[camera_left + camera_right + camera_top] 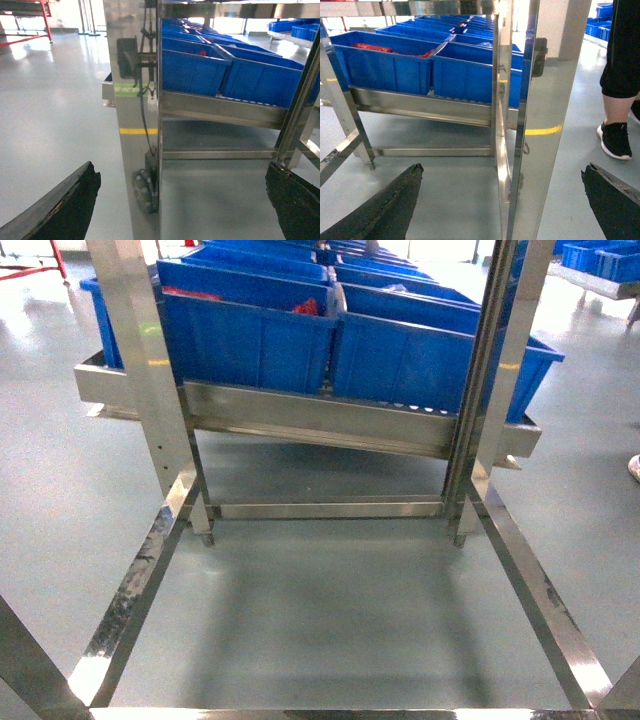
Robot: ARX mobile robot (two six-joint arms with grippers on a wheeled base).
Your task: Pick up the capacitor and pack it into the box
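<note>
- Nearest in the left wrist view, the left gripper (182, 200) hangs low over the grey floor (50, 100), its two dark fingers (65, 205) far apart at the picture's lower corners: the jaws are released and grasp nothing.
- The right gripper (502, 200) shows the same way in the right wrist view, dark fingers (385, 205) spread wide, jaws released with nothing between them.
- Neither gripper appears in the head view, which looks down into a steel frame (150, 570) lying as a rectangle of rails on the floor.
- Just beyond the left gripper stands a shiny steel post (132, 115) with a yellow band, a black cable and a small black block fixed to it; a grey coiled cable hangs on it.
- A similar steel upright (530, 130) stands just past the right gripper.
- Behind the posts a tilted steel shelf (320, 420) carries rows of blue bins (250, 340) side by side; something red (370, 48) lies in one bin.
- At the right edge of the right wrist view a person's leg in dark shorts and a black shoe (615, 140) stands on the floor.
- More blue bins (600, 258) sit far off on another rack.
- The capacitor and the box cannot be seen in any view.
</note>
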